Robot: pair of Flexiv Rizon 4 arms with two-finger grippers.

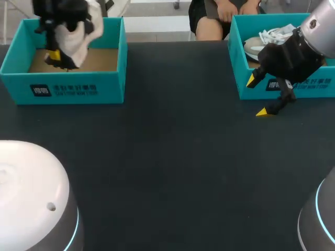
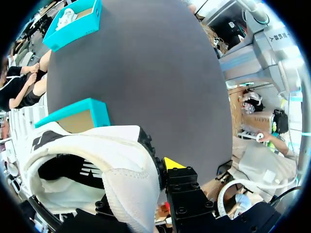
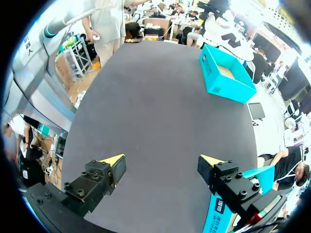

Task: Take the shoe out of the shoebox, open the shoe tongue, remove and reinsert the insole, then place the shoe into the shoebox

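White fills the lower left of my left wrist camera: the white shoe [image 2: 97,165], with black marks on its side, sits clamped in the left gripper [image 1: 56,55]. One yellow fingertip [image 2: 172,163] presses against the shoe's flank. The other finger is hidden behind the upper, so I judge the grip from the shoe hanging clear in the air. From overhead, my left arm [image 1: 60,10] comes down steeply at the far left corner and holds the shoe above the left shoebox [image 1: 68,89], over its rear half. The teal walls and brown cardboard floor show below it. The shoe's opening faces the wrist camera, and the teal corner of that box shows just beyond it. My right arm [image 1: 319,31] enters from the far right and bends down, placing the right gripper [image 1: 256,96] just in front of the right shoebox [image 1: 309,86]. The wrist is tilted, so one yellow tip lies against the box's front corner in the overhead view and the other is lower, well above the dark table [image 1: 172,157]. Its fingers stand wide apart with nothing between them, only bare tabletop showing in the gap on the right wrist camera. A second shoe [image 1: 267,39], pale with white laces, lies inside the right shoebox, partly hidden by the arm.
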